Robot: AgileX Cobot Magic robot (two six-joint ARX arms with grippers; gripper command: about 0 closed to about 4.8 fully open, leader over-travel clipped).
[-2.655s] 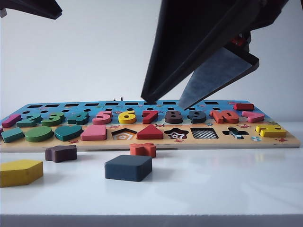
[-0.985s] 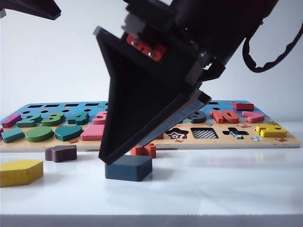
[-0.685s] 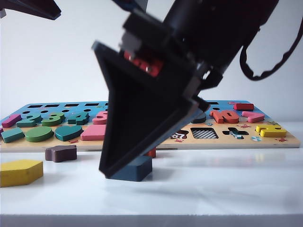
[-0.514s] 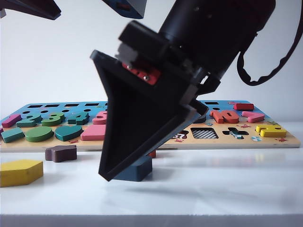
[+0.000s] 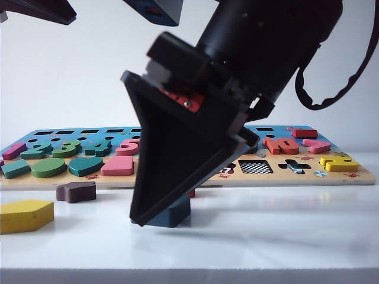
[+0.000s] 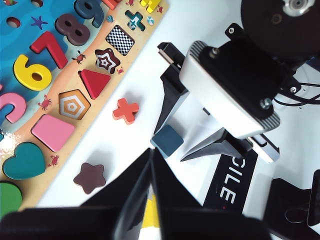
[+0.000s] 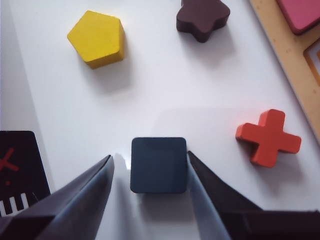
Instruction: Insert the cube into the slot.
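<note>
The cube (image 7: 158,164) lies flat between the right gripper's (image 7: 150,175) fingers (image 7: 95,186).

Premises read as a robotics test bench or lab, not a home. A bare white surface (image 5: 284,236) stands against a plain, unmarked pale wall (image 5: 89,71). The only furnishings are a child's wooden puzzle board (image 5: 331,177) and loose blocks (a yellow pentagon (image 5: 25,215) among them), laid out beneath black robot arm hardware with exposed cabling (image 5: 331,77).
</note>
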